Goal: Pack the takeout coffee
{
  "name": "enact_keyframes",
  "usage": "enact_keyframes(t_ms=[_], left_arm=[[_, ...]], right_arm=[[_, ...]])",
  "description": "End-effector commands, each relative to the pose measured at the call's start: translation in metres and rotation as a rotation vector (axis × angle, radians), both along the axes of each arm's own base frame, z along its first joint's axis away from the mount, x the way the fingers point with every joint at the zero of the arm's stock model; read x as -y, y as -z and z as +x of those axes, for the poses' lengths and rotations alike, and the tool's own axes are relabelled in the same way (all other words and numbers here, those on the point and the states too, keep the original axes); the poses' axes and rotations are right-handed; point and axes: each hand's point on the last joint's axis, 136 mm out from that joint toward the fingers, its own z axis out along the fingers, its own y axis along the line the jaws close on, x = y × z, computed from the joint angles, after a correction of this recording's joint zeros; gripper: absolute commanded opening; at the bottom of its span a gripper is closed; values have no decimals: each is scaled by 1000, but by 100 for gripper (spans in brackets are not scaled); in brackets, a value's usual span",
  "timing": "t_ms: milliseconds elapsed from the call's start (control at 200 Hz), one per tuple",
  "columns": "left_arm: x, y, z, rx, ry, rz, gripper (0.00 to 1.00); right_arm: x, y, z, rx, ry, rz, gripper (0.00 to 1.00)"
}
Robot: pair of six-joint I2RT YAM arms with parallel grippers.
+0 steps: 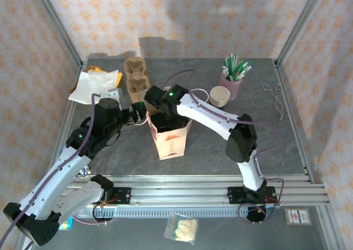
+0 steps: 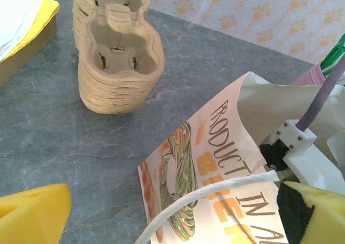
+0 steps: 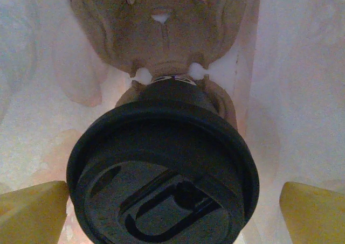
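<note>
The takeout coffee [image 3: 161,168] sits inside the printed paper bag [image 1: 172,142], black lid up, seated in a brown pulp cup tray [image 3: 161,28]. The right gripper [image 3: 172,211] hangs in the bag's mouth with its 2 yellow fingertips [image 3: 32,211] spread wide on either side of the lid, holding nothing (one fingertip is just beside the rim, the other stands clear of it). The left gripper [image 2: 172,211] is spread wide too, at the bag's rim, with the white cord handle [image 2: 205,198] between its fingers, unclamped. A stack of pulp trays [image 2: 116,66] stands near, beyond the bag.
</note>
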Motion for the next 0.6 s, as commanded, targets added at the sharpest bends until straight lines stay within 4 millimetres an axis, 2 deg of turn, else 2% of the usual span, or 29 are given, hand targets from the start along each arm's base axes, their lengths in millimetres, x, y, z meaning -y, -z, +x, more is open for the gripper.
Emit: enact_keyframes(t_ms=[0, 596], left_arm=[[-5, -15, 3, 29, -15, 15, 99], [-5, -25, 7, 36, -19, 19, 99]], right_arm=[[6, -23, 2, 51, 9, 8, 100], [4, -42, 3, 78, 12, 56, 100]])
